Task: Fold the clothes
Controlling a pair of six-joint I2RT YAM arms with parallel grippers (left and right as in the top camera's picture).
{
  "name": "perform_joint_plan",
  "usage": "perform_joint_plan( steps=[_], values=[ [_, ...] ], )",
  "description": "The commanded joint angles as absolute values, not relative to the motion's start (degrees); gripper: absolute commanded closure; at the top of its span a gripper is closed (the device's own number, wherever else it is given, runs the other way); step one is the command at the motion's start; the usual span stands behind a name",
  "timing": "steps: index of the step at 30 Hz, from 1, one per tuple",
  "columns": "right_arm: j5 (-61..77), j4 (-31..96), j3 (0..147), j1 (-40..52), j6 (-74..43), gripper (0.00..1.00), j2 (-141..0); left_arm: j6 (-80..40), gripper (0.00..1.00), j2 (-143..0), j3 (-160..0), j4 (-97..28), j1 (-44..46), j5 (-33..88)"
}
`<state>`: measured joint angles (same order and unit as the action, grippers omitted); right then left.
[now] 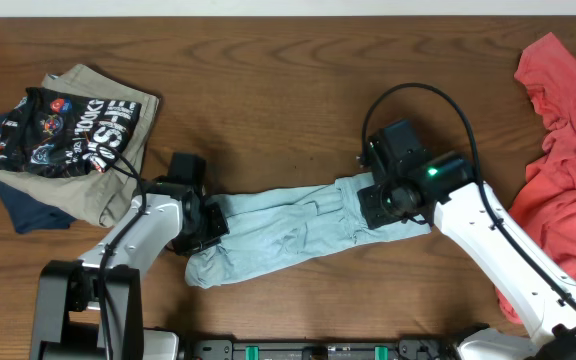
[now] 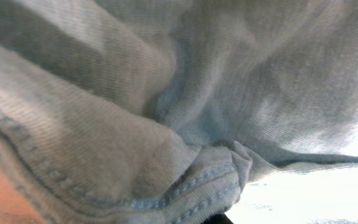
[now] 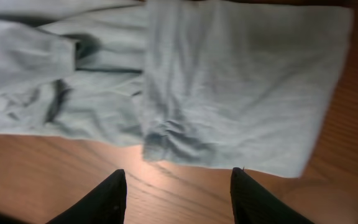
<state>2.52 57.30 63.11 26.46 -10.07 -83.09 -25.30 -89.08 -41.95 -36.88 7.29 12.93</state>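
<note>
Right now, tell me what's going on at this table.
Two robot arms are working on a pale blue T-shirt, which lies bunched in a long strip across the table. The left tool is shut on the shirt's left end. The right tool hangs open over the right end, holding nothing. A pile of other clothes sits at one side, a red garment at the other.

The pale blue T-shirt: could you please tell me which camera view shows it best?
The overhead view: the T-shirt appears nearly whole, bunched into a long band. The left wrist shows only close-up fabric and a stitched hem; the right wrist, one flatter end.
</note>
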Motion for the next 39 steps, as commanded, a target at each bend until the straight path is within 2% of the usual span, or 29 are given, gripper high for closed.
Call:
perform_joint_plan(
  steps=[1, 8, 14, 18, 22, 29, 34, 39],
  values=[
    [-2.39, 57.63, 63.29, 23.55, -10.7, 0.48, -83.13, -24.1, 0.94, -88.53, -42.87, -39.03, 5.37, 7.99],
    [-3.7, 58.3, 63.26, 13.23, -10.63, 0.44, -83.15, -22.85, 0.94, -81.56, -51.05, -49.47, -3.11, -1.98],
    [-3.62, 58.26, 63.26, 6.02, -10.63, 0.41, -83.18, -22.13, 0.93, -75.48, -57.98, -54.89, -3.55, 1.85],
    [-3.62, 58.15, 63.26, 4.51, -10.61, 0.41, -83.24, -23.81, 0.94, -72.88, -59.05, -54.78, 3.99, 10.37],
    [-3.57, 58.33, 63.24, 4.56, -10.63, 0.41, -83.24, -28.47, 0.94, -73.58, -59.05, -51.88, 15.27, 11.2],
    [-2.72, 58.59, 63.11, 4.56, -10.63, 0.41, -83.24, -34.92, 0.94, -79.13, -59.05, -37.6, 34.39, 15.51],
    [-0.8, 58.61, 62.87, 4.56, -10.63, 0.41, -83.26, -38.28, 0.94, -86.61, -59.05, -29.41, 41.76, 17.47],
    [-0.58, 59.05, 62.87, 4.56, -10.63, 0.42, -83.26, -38.26, 0.94, -92.2, -59.05, -20.95, 43.75, 21.39]
  ],
)
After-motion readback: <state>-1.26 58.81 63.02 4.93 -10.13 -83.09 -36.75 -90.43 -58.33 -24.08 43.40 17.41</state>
